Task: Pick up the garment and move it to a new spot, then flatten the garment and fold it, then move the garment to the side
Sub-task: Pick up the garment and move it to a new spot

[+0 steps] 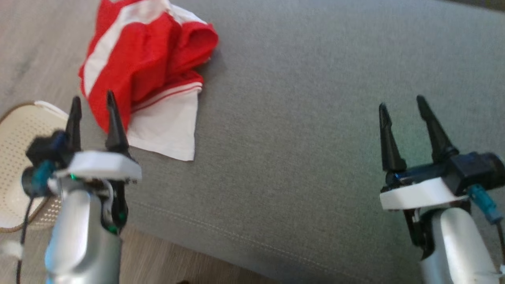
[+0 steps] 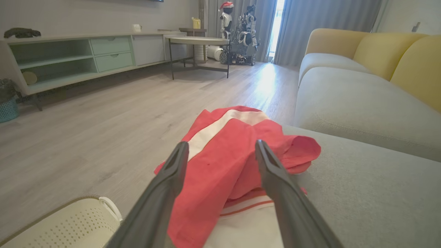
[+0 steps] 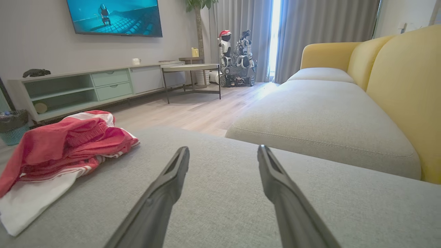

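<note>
Red-and-white cloth garment (image 1: 146, 59), limp and crumpled with a flat white panel, lies on the grey woven sofa cushion (image 1: 315, 138) at 1 o'clock just ahead of the spread, empty left claw (image 1: 92, 98), long axis roughly 12-to-6 (right claw (image 1: 401, 102), likewise spread, well apart).
</note>
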### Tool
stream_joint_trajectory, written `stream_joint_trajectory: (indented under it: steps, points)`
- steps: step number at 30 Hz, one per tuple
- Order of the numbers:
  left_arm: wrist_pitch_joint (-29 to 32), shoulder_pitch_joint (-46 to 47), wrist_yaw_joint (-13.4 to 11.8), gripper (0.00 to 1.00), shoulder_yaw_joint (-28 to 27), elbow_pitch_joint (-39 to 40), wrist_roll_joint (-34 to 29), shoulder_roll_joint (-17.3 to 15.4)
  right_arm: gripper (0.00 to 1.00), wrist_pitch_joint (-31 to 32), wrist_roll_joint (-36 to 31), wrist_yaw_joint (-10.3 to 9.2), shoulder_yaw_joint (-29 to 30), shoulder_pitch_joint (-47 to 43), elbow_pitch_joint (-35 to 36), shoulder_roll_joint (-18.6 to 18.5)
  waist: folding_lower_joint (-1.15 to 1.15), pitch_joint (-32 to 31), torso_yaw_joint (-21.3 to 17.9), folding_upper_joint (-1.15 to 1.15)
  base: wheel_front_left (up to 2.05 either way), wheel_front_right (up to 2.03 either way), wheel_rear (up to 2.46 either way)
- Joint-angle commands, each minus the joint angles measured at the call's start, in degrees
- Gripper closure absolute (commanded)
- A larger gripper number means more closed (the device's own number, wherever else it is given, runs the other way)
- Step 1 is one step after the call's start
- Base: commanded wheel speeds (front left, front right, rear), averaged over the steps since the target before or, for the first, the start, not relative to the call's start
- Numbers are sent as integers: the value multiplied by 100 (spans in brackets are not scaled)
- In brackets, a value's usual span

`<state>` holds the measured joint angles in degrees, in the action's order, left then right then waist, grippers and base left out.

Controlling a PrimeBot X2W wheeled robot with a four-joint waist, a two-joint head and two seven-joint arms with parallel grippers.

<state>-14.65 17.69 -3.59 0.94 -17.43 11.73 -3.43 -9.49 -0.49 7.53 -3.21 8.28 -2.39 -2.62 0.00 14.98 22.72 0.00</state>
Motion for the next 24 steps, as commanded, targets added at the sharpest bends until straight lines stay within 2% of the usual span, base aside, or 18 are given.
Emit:
stream_joint_trajectory:
  steps: [1,10,15,19,20,21,24]
  points:
    - [-35,368,47,0,-252,10,62,-198,0,53,-73,-4,-130,213,291,-26,0,376,-177,0,0,0,0]
    - [365,1936,500,0,-387,-1811,459,-597,0,386,-321,-4,-215,359,950,-26,0,882,-362,0,0,0,0]
    - [640,2596,559,0,-398,-2647,528,-790,0,460,-375,-4,-292,369,1087,-26,0,990,-457,0,0,0,0]
    - [740,2955,502,0,-371,-3187,495,-927,0,473,-394,-4,-352,381,1123,-26,0,1046,-535,0,0,0,0]
    - [735,3014,495,15,-335,-3294,456,-964,0,474,-394,-4,-362,386,1125,-26,0,1056,-555,0,0,0,0]
    - [697,3073,474,100,-323,-3386,437,-992,0,474,-396,-4,-365,392,1125,-26,0,1064,-572,0,0,0,0]
    - [466,3205,456,100,-318,-3572,422,-1054,0,453,-383,-4,-353,403,1108,-26,0,1066,-613,0,0,0,0]
